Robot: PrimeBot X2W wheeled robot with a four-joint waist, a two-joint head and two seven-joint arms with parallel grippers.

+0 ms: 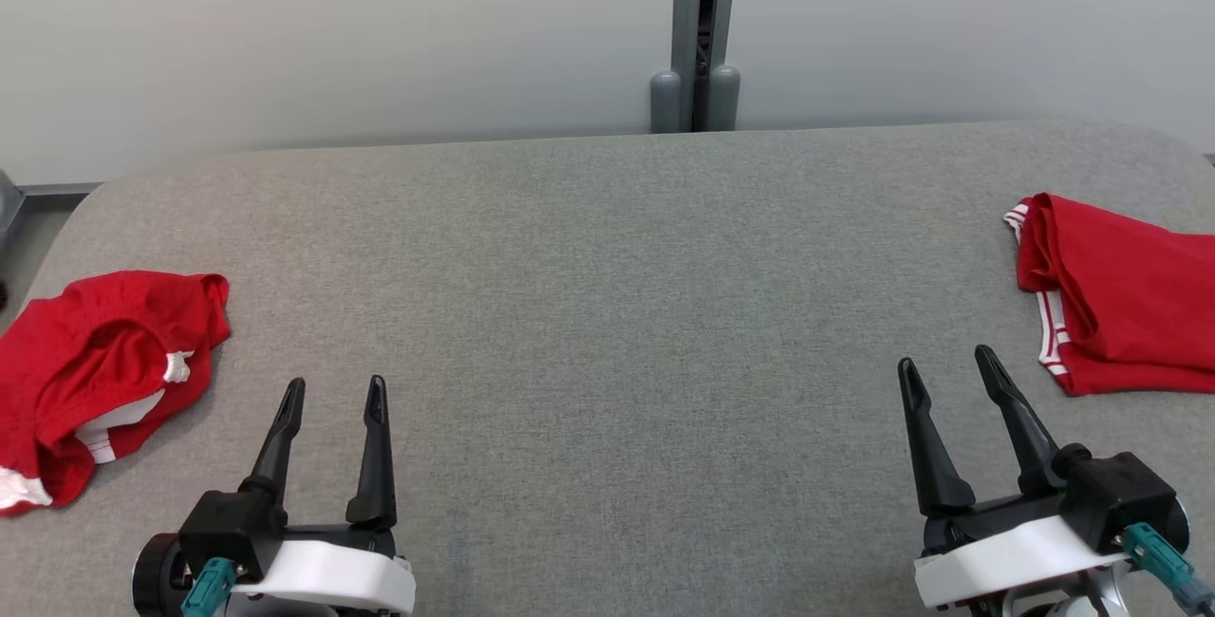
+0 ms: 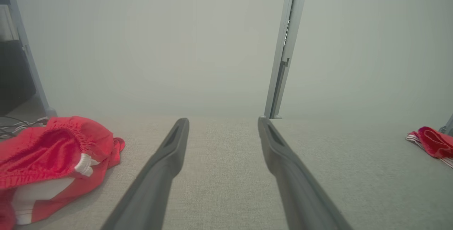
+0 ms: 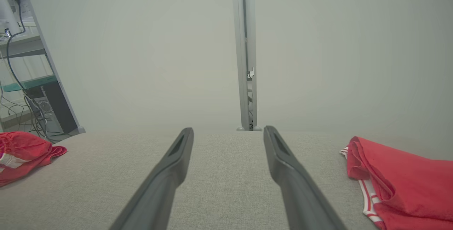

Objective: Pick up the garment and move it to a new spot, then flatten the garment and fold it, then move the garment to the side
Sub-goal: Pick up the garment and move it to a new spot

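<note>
Dark-fingered left gripper (image 1: pixel 337 383) and right gripper (image 1: pixel 945 359) are hanging open, empty; crumpled red white-trimmed garment (image 1: pixel 95 361) is lying just left of the left one.

A grey fabric-covered table (image 1: pixel 607 294) is seen; a crumpled red garment (image 1: pixel 95 361) is laid near its left edge, a folded red garment (image 1: pixel 1130 304) near its right.

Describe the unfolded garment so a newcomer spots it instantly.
On the grey table, look to its left edge, beside the left gripper. The crumpled red garment lies bunched, elastic opening gaping, unlike the folded red garment at the right edge.
</note>
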